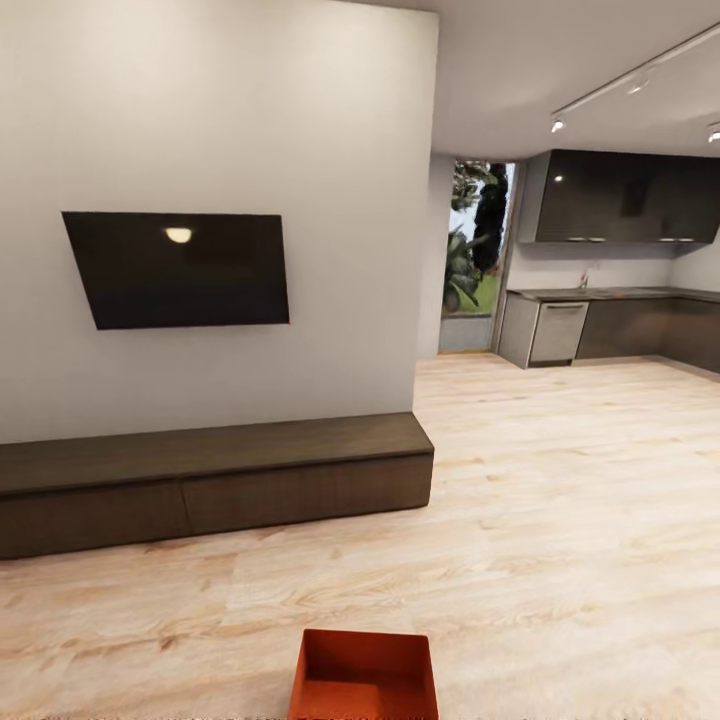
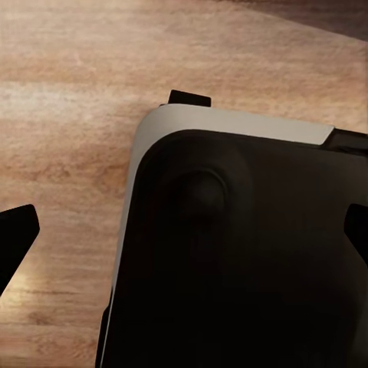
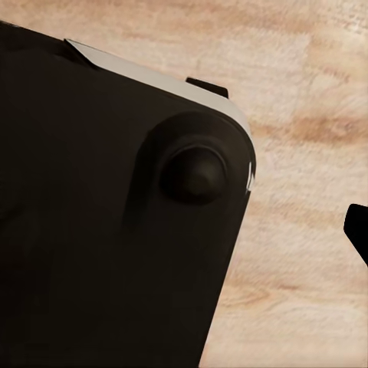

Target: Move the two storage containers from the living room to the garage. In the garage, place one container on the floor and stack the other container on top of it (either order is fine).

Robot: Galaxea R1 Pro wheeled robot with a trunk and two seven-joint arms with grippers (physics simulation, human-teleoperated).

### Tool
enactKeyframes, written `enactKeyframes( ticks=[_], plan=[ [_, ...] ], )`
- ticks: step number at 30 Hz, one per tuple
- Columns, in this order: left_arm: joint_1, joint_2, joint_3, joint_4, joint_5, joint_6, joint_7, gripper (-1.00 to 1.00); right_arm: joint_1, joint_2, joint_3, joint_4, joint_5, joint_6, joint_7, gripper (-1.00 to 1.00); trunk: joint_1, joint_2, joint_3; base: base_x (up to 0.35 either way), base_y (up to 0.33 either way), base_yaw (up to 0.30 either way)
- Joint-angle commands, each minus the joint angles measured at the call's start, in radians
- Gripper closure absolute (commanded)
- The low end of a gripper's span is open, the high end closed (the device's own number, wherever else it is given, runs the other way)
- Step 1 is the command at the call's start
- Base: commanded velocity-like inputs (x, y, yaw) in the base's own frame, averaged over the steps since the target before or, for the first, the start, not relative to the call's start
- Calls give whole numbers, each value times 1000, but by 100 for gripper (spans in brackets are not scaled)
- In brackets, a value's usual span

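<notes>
One orange-red storage container (image 1: 365,675) sits at the bottom middle of the head view, open side up, with its near edge cut off by the frame. What it rests on cannot be told. This is the living room, with light wood-plank flooring (image 1: 560,520). In the left wrist view my left gripper (image 2: 184,234) hangs open over my own black base, a dark fingertip (image 2: 15,241) at each side. My right gripper (image 3: 184,230) is open too, with one fingertip (image 3: 359,230) showing over the planks. Nothing is between the fingers of either gripper.
A black TV (image 1: 180,268) hangs on the cream wall above a long dark wood bench (image 1: 210,480) ahead on the left. Past the wall's corner, wood flooring runs right to a dark kitchen (image 1: 620,320) and a glass door (image 1: 478,250).
</notes>
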Motion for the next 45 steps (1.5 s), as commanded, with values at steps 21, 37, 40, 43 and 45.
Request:
enactKeyframes(
  ticks=[21, 37, 40, 43, 45],
  plan=[
    [0, 0, -8, -6, -5, -3, 0, -100, -1, 0, 8, 2, -7, -5, -2, -100, 0, -1, -35, 0, 0, 0],
    [0, 0, -9, -6, -5, -3, 0, -100, -1, 0, 8, 2, -7, -5, -2, -100, 0, -1, -61, 0, 0, 0],
    [0, 0, -10, -6, -5, -3, 0, -100, -1, 0, 8, 2, -8, -5, -2, -100, 0, -1, -66, 0, 0, 0],
    [0, 0, -10, -6, -5, -3, 0, -100, -1, -1, 8, 2, -8, -5, -2, -100, 0, -1, -71, 0, 0, 0],
    [0, 1, -10, -6, -6, -3, 0, -100, -1, 0, 8, 2, -8, -5, -2, -100, 0, -1, -74, 0, 0, 0]
  ],
)
